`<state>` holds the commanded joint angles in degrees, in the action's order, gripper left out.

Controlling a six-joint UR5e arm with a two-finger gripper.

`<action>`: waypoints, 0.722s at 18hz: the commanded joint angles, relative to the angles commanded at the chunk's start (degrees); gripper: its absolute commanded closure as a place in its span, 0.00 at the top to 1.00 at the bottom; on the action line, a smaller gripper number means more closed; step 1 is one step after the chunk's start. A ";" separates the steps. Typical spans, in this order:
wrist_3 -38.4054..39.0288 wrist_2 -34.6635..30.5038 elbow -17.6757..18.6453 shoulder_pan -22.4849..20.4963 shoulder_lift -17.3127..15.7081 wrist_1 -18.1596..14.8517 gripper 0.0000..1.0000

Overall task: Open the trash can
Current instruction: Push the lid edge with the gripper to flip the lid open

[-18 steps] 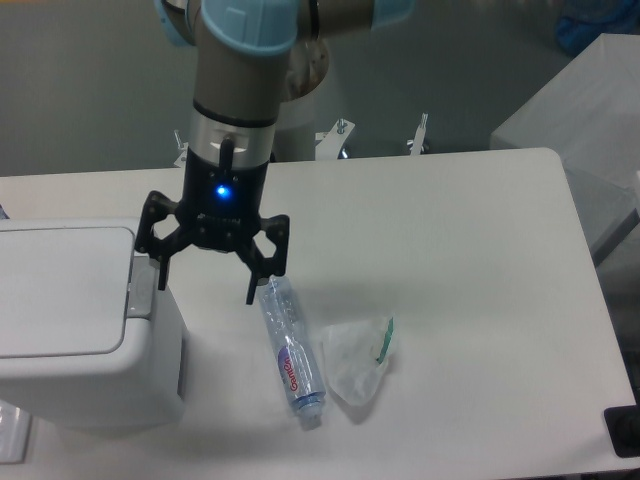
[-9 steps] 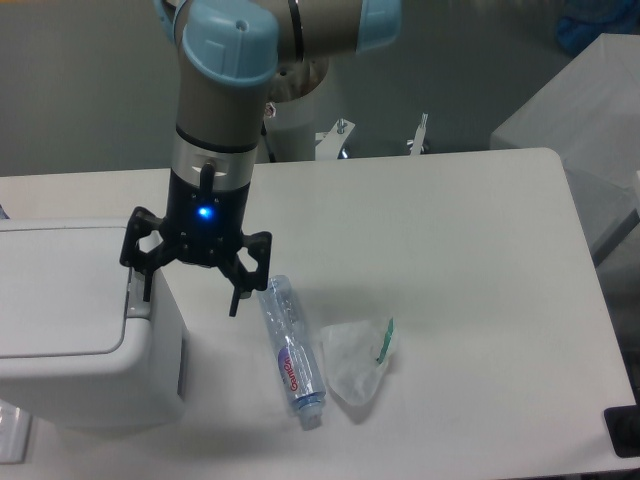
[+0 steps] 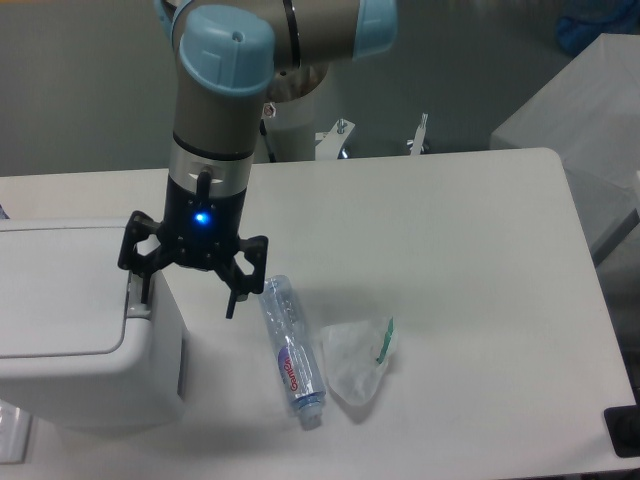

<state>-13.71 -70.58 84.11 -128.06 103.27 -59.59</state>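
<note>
Counter (image 3: 450,230) carries all. Trash can (image 3: 80,330) at left edge, lid down. Claw (image 3: 188,302) spread wide, empty, over the can's right rim by the grey tab. Bottle (image 3: 291,350) and crumpled wrapper (image 3: 357,358) lie just right.

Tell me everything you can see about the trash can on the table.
The trash can is a large white boxy bin, plastic by its look, with rounded corners, standing upright at the table's left edge and partly cut off by the frame. Its flat rectangular lid is shut. A grey push tab sits at the lid's right edge. The open gripper straddles that corner, one finger right over the tab; actual contact cannot be told. The bottle lying to its right does not touch it.
</note>
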 joint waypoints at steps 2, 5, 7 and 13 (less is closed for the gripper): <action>0.00 0.00 0.00 0.00 0.00 0.00 1.00; 0.00 0.00 0.00 0.00 0.09 0.00 1.00; 0.00 0.00 -0.17 0.00 0.09 0.00 1.00; -1.13 -0.09 -7.90 -2.27 0.09 0.00 1.00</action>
<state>-14.85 -70.66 76.21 -130.33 103.36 -59.59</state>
